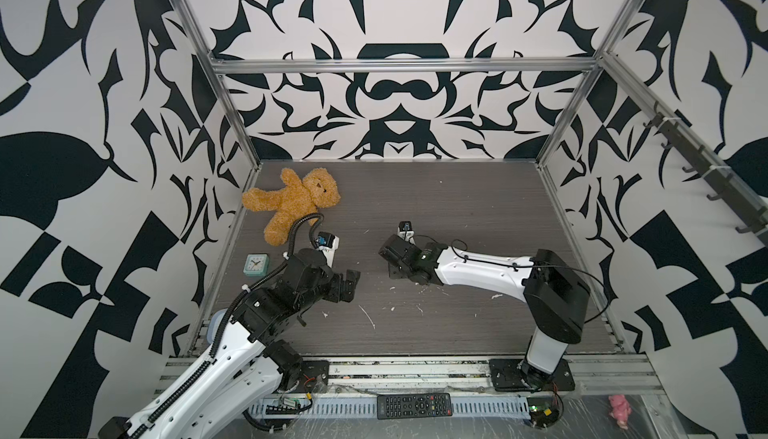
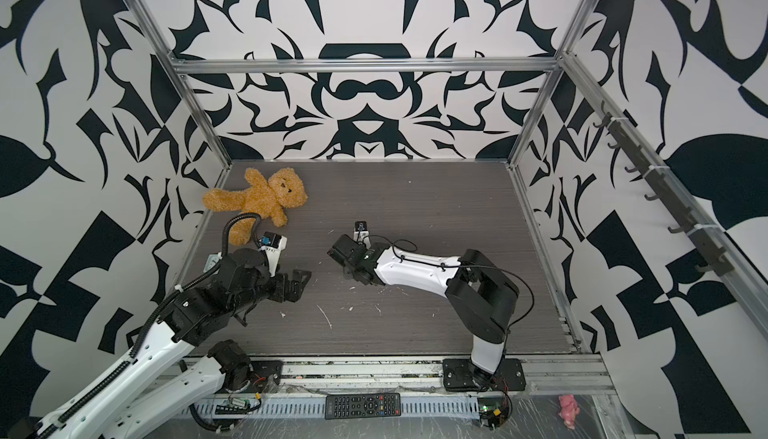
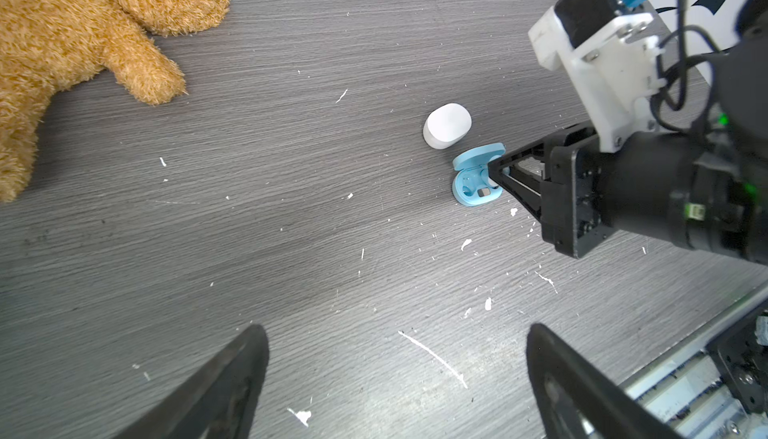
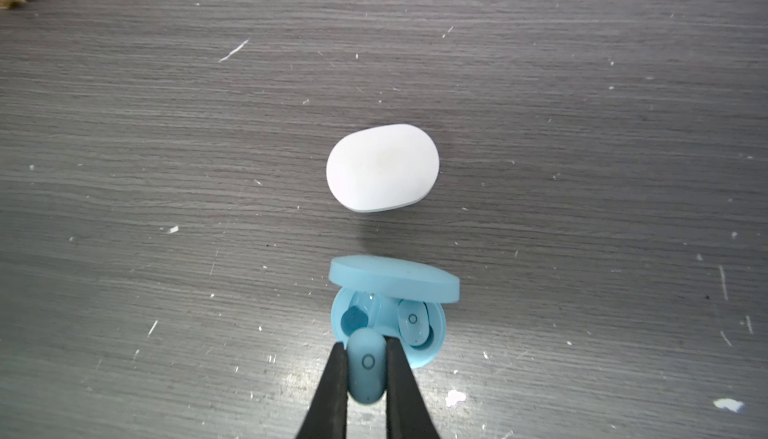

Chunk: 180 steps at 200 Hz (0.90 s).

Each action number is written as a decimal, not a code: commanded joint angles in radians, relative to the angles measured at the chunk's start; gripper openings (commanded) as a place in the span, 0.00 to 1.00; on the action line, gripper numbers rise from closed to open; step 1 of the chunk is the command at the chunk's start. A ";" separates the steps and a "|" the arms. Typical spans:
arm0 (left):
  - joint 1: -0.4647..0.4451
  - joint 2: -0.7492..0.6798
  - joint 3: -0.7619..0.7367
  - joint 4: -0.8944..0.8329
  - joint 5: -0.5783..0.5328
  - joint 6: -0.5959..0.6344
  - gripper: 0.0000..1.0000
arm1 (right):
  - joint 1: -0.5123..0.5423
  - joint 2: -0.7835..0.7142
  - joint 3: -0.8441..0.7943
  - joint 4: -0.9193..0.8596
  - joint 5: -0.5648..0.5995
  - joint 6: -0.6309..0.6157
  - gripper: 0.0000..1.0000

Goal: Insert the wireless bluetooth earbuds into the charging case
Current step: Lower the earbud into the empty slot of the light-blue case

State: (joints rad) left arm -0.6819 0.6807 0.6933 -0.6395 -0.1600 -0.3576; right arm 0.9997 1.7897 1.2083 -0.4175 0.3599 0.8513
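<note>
Blue case point(image 4: 430, 354), open on the table point(image 4: 166, 125), lid point(image 4: 395, 277) raised. One blue bud point(image 4: 412, 320) is seated in one socket; the other socket point(image 4: 353, 320) is left empty. A second blue bud point(image 4: 366, 374), a smooth bean marked with a small ring, is pinched between the nearly closed jaws of the right gripper point(image 4: 365, 342) and held over the case's rim, beside the empty socket. White case point(image 4: 382, 168), shut, is set just beyond the lid, apart from it. The left gripper point(image 3: 397, 327) is spread wide and nothing is held; in both top views it is seen at about 9 o'clock of the right gripper.
</note>
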 commanded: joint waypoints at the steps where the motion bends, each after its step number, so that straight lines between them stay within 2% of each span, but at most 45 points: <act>1: -0.002 -0.001 -0.015 0.009 0.001 0.008 0.99 | -0.004 0.001 0.007 0.019 0.024 0.025 0.03; 180: -0.002 -0.002 -0.017 0.010 0.002 0.010 0.99 | -0.008 0.065 -0.009 0.072 0.028 0.066 0.02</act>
State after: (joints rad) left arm -0.6819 0.6819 0.6933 -0.6392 -0.1600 -0.3477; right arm 0.9951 1.8606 1.2011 -0.3626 0.3637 0.9031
